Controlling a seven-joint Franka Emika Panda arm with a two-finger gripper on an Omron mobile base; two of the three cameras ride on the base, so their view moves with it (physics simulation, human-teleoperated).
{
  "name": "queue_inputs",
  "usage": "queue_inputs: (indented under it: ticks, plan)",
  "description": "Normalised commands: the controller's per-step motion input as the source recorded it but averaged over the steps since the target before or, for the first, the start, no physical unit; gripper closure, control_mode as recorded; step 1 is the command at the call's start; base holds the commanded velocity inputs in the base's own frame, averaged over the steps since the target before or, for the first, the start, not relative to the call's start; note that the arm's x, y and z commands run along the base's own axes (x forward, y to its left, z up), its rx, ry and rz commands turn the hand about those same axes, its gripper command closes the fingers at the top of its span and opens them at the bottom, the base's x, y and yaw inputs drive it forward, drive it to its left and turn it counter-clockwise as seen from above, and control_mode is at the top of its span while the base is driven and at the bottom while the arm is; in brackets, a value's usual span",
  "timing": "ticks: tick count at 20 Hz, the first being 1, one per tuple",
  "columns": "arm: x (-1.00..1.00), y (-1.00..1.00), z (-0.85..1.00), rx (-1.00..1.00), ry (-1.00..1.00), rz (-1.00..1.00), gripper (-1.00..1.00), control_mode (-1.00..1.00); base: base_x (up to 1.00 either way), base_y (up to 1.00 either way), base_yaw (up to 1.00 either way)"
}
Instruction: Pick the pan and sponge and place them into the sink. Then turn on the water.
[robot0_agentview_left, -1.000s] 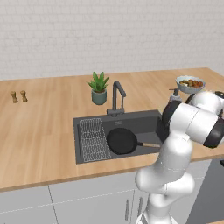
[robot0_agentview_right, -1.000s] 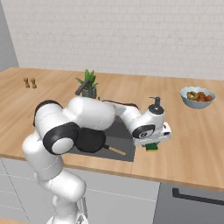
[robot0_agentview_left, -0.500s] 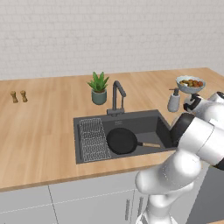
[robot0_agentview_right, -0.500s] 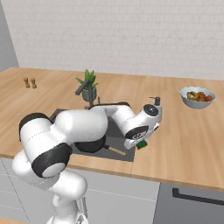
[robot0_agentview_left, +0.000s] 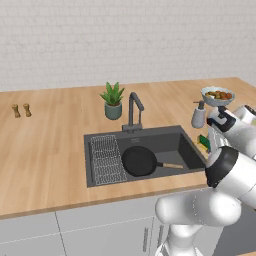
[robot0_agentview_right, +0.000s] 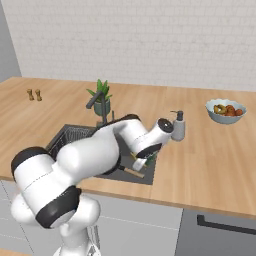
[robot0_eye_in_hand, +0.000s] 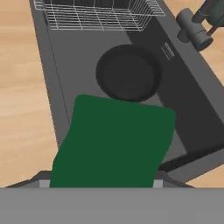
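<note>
Green sponge (robot0_eye_in_hand: 114, 142) pinched in the gripper (robot0_agentview_right: 142, 162) hangs over the sink's (robot0_agentview_left: 182, 141) right end, the pan (robot0_agentview_left: 139, 160) already lying in the basin to its left

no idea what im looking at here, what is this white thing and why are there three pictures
The white thing is a robot arm in a computer-drawn kitchen. Two pictures come from cameras behind it, left and right; the third looks along its hand.

Its gripper is shut on a green-topped sponge over the sink. A black pan already lies in the basin beside a wire rack.

On the wooden counter stand the faucet, a potted plant, a soap dispenser, a fruit bowl and two small shakers.
</note>
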Motion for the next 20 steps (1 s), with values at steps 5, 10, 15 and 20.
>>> queue_inputs:
  ticks: [5,10,15,20]
  plan:
    - [0.00,0.79,0.00,-0.02,-0.10,0.14,1.00,-1.00,0.00,0.00,0.00]
    - [0.15,0.61,0.00,-0.01,-0.01,0.02,1.00,-1.00,0.00,0.00,0.00]
    - [0.28,0.49,0.00,0.00,0.00,0.00,1.00,-1.00,0.00,0.00,0.00]
    - [0.42,0.41,-0.14,0.00,0.01,-0.04,1.00,-1.00,0.00,0.00,0.00]
